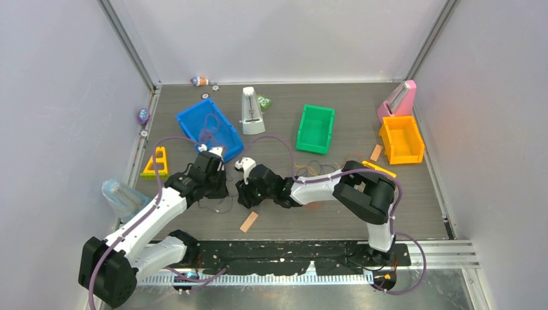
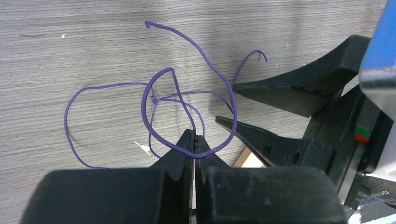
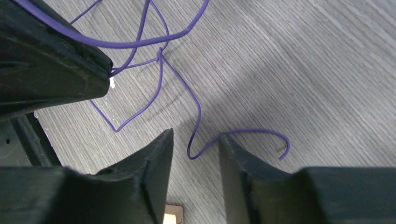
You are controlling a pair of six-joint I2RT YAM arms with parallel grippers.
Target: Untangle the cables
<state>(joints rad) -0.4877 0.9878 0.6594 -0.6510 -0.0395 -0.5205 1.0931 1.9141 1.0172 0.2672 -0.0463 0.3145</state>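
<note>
base plate [image 1: 284,259] fronts grey wood-grain table [image 1: 362,97] bearing cables [image 2: 143,106], between pale walls [image 1: 278,39].

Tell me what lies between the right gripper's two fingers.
A loose bend of the purple cable, not yet pinched, over the table; the right wrist view shows it.

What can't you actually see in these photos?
Left wrist view: the purple wire vanishes between the left tool's shut fingers.
Right wrist view: beyond the right tool, its loops leave the top edge and pass behind the left tool.
Top view: the knot is too small; both tools cover it.
</note>
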